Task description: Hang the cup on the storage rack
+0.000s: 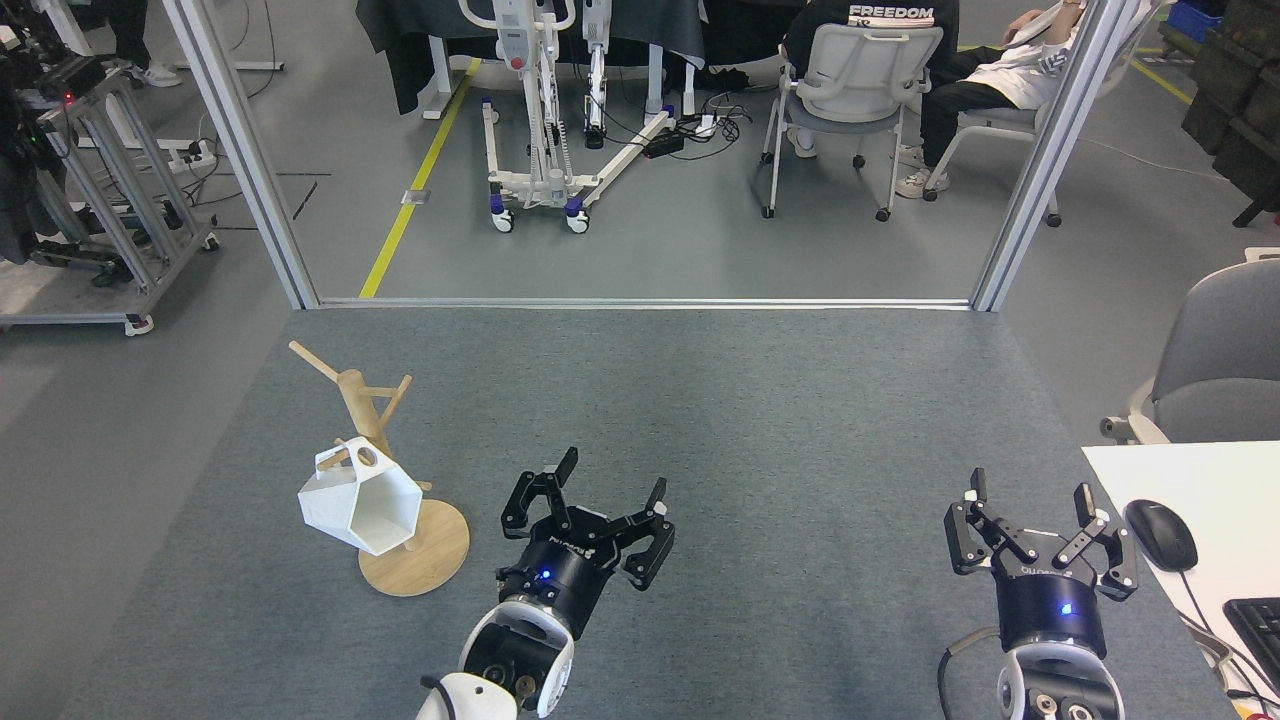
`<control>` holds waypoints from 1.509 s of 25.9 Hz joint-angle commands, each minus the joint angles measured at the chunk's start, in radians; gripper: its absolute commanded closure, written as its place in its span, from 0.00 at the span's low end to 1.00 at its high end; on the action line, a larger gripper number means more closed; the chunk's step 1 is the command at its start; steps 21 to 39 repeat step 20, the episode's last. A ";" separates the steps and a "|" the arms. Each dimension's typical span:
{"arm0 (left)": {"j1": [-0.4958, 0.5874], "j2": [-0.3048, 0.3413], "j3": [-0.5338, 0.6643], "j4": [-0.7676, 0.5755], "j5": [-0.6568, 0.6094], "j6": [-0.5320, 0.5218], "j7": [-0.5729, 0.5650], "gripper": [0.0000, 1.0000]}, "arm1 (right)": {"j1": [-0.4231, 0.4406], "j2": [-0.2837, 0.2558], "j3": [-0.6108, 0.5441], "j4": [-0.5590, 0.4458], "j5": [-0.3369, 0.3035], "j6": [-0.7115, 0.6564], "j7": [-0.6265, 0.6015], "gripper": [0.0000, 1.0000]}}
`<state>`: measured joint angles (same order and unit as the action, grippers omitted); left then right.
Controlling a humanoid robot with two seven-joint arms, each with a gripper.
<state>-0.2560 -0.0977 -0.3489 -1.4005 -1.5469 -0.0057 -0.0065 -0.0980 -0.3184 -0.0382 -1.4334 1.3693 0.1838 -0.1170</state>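
White matte faceted cup with hexagonal rim (358, 506) hangs on the light wooden mug tree with round disc base (405, 537), at the left of the grey carpeted desk (760, 400). A lower peg passes through the round hole in the cup's flat handle tab; the cup's open mouth faces near-right. The cup covers the lower post and part of the disc base. Upper pegs are bare.

Left gripper (596, 498): near centre, well to the right of the rack, touching nothing. Jaws spread wide, empty. Its arm is cut off at the near edge.

Right gripper (1032, 510): near right, close to the desk's right edge. Jaws spread wide, empty. Arm also cut off at the near edge.

A white side table (1200, 490) at the far right is only partly in view, carrying a black mouse (1161, 534) and the corner of a black keyboard (1258, 625).
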 commanded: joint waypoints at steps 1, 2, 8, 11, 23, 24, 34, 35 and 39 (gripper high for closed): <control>-0.049 -0.020 -0.018 0.057 -0.001 0.072 0.002 0.02 | 0.012 0.004 0.000 -0.005 -0.019 0.000 0.000 0.01; -0.049 -0.019 -0.019 0.057 0.001 0.092 0.005 0.02 | 0.014 0.004 0.000 -0.005 -0.026 0.000 0.000 0.01; -0.051 -0.008 -0.018 0.060 0.001 0.119 0.036 0.01 | 0.015 0.005 0.000 0.001 -0.027 -0.006 0.003 0.01; -0.046 -0.004 -0.018 0.055 0.001 0.119 0.037 0.01 | 0.015 0.007 -0.002 0.005 -0.027 -0.007 0.003 0.01; -0.040 -0.005 -0.016 0.048 0.002 0.119 0.036 0.01 | 0.017 0.015 -0.008 0.008 -0.029 -0.006 0.003 0.01; -0.040 -0.005 -0.016 0.048 0.002 0.119 0.036 0.01 | 0.017 0.015 -0.008 0.008 -0.029 -0.006 0.003 0.01; -0.040 -0.005 -0.016 0.048 0.002 0.119 0.036 0.01 | 0.017 0.015 -0.008 0.008 -0.029 -0.006 0.003 0.01; -0.040 -0.005 -0.016 0.048 0.002 0.119 0.036 0.01 | 0.017 0.015 -0.008 0.008 -0.029 -0.006 0.003 0.01; -0.040 -0.005 -0.016 0.048 0.002 0.119 0.036 0.01 | 0.017 0.015 -0.008 0.008 -0.029 -0.006 0.003 0.01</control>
